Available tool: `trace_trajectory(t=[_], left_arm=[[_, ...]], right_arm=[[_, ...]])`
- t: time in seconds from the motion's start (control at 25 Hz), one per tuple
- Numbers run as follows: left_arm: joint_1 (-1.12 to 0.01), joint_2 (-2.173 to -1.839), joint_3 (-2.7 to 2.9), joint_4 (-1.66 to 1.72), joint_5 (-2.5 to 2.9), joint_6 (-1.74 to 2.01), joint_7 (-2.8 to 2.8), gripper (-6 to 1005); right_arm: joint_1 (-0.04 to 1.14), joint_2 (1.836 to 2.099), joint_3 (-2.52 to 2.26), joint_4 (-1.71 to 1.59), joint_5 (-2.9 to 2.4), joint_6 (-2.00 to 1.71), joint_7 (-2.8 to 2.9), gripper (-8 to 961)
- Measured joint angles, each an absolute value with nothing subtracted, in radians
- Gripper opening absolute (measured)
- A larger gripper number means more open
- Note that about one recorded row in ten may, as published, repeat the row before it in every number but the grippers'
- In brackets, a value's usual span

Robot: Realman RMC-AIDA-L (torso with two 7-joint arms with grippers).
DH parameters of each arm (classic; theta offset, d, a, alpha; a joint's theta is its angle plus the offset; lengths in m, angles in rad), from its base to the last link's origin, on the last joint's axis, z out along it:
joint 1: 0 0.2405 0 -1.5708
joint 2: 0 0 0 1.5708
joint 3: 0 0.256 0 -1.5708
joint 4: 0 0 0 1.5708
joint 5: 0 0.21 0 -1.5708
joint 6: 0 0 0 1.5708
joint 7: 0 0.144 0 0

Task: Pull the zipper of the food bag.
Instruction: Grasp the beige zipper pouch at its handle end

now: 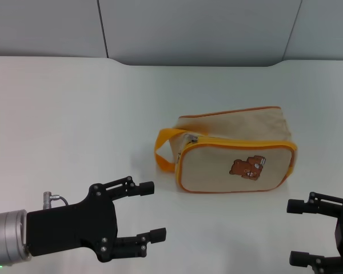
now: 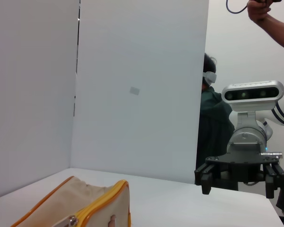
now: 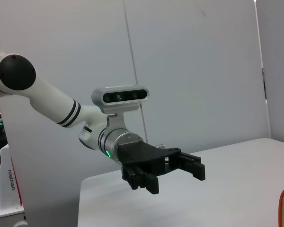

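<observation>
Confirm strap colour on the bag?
Orange. The strap loops off the beige bag at its left end; head view shows it best.

White arms with black bands end in black left tool (image 1: 151,210).

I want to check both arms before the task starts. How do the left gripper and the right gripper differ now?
The left gripper sits on the bag's strap side and shows fully; the right gripper sits nearer the bear side, cut off by the head view's edge. Both are black, open, and apart from the food bag.
</observation>
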State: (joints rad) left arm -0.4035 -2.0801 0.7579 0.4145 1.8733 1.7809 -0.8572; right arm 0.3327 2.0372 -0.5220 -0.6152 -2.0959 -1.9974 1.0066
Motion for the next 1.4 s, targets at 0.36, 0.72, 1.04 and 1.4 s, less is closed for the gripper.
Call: trace_trajectory(t=[0.36, 0.72, 1.04, 1.4], left_arm=[[-0.405, -2.080, 0.758, 0.396, 1.835, 1.760, -0.843, 813], [-0.580, -2.082, 0.757, 0.098, 1.706, 1.460, -0.714, 812], [-0.675, -2.082, 0.589, -0.096, 1.708, 1.252, -0.536, 774], [-0.707, -2.082, 0.513, -0.154, 1.711, 1.142, -0.509, 688]], right_arm=[[0.330, 2.037, -0.522, -0.615, -2.095, -1.997, 0.994, 837], [0.297, 2.031, -0.431, -0.615, -2.097, -1.992, 0.972, 838], [0.279, 2.033, -0.405, -0.615, -2.098, -2.015, 0.941, 837], [0.278, 2.033, -0.404, -0.615, -2.095, -2.012, 0.940, 838]])
